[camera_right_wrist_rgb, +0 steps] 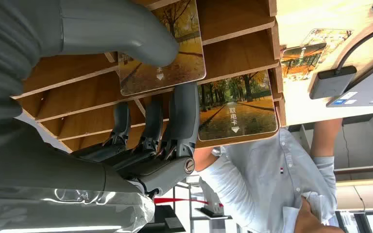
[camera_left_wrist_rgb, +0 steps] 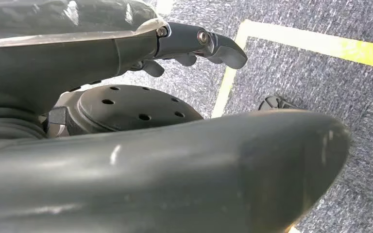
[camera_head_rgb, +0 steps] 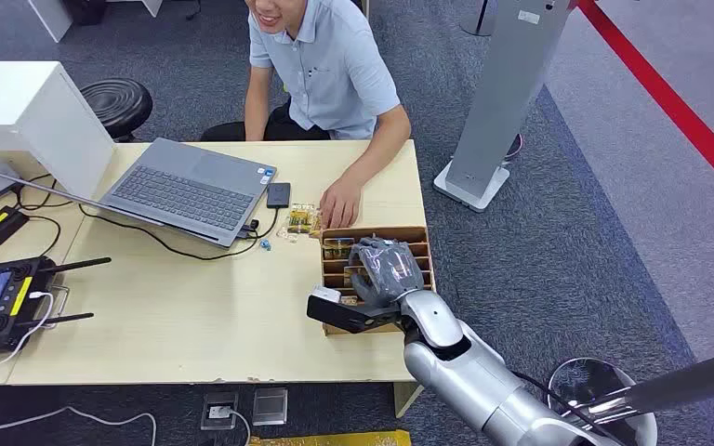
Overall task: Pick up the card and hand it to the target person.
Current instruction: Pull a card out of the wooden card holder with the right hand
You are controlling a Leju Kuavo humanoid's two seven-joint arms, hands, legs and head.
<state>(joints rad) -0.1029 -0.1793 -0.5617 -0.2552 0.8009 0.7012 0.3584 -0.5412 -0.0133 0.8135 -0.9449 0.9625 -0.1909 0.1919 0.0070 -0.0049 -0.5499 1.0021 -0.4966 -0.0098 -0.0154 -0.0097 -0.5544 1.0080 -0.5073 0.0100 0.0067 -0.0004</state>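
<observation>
- Progress: looks like we're right at the grab. The right hand (camera_head_rgb: 386, 269) is down in the wooden rack (camera_head_rgb: 422, 249) at the worktop (camera_head_rgb: 195, 325) edge, and in the right wrist view the thumb (camera_right_wrist_rgb: 126, 29) is pressed on the face of a card (camera_right_wrist_rgb: 184, 58) with the fingers (camera_right_wrist_rgb: 184, 111) behind it, so I'd say it's pinching that card.
- The card is still sitting in its slot, not lifted out yet as far as I can tell.
- Left to do, my guess: pull it free, swing over to the person (camera_head_rgb: 330, 70) and pass it across. Their hand (camera_head_rgb: 339, 203) rests on the worktop just beside the rack, so it's a short trip.
- Left hand (camera_left_wrist_rgb: 194, 46) hangs by the floor, fingers curled loosely and holding nothing that I can see.
- Counts: one rack, with two cards plainly standing in it in the wrist view, the pinched one and a second card (camera_right_wrist_rgb: 238, 111) one slot over.
- A few more cards (camera_head_rgb: 299, 221) lie loose on the worktop by the rack, at least two; too small to count properly.
- One person, one laptop (camera_head_rgb: 191, 190), one remote (camera_head_rgb: 0, 302) with antennas at the near left.
</observation>
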